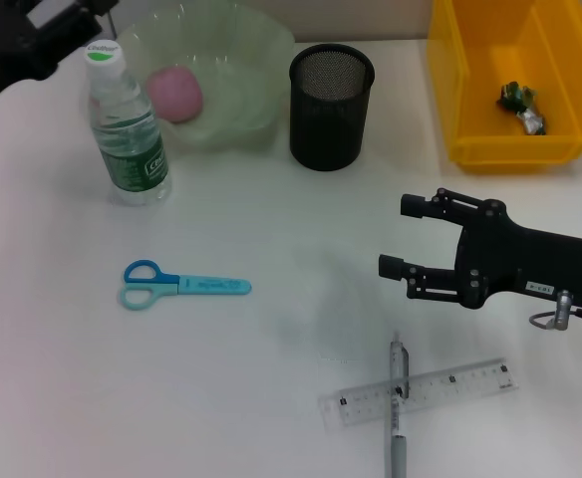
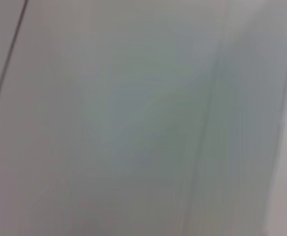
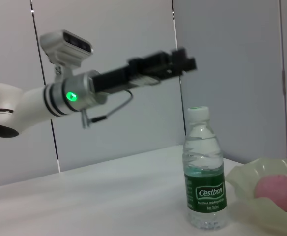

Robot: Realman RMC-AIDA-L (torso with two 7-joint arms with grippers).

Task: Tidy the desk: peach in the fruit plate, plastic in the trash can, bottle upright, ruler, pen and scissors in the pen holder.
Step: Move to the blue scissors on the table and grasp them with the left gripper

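1. Head view gives you the tally. Done: the pink peach (image 1: 175,94) lies in the pale green translucent fruit plate (image 1: 256,60); the clear plastic water bottle with green label and white cap (image 1: 125,129) stands upright just beside that plate; a crumpled scrap of green and silver plastic (image 1: 522,106) lies in the yellow bin serving as trash can (image 1: 465,90).
2. Left to do: the black mesh pen holder (image 1: 330,105) appears empty. The blue-handled scissors (image 1: 181,286) lie flat on the white desk (image 1: 271,219), well apart from it. The clear plastic ruler (image 1: 421,391) and grey pen (image 1: 398,403) lie crossed at the near edge, the pen over the ruler.
3. The right gripper (image 1: 399,237) hovers above the desk, fingers spread and holding nothing, near the ruler and pen. I judge those come next.
4. The left gripper (image 3: 183,58) is raised above the bottle; its fingers are open.
5. Right wrist view shows you the left arm's height over the bottle, which the head view crops. Left wrist view shows only blank wall.
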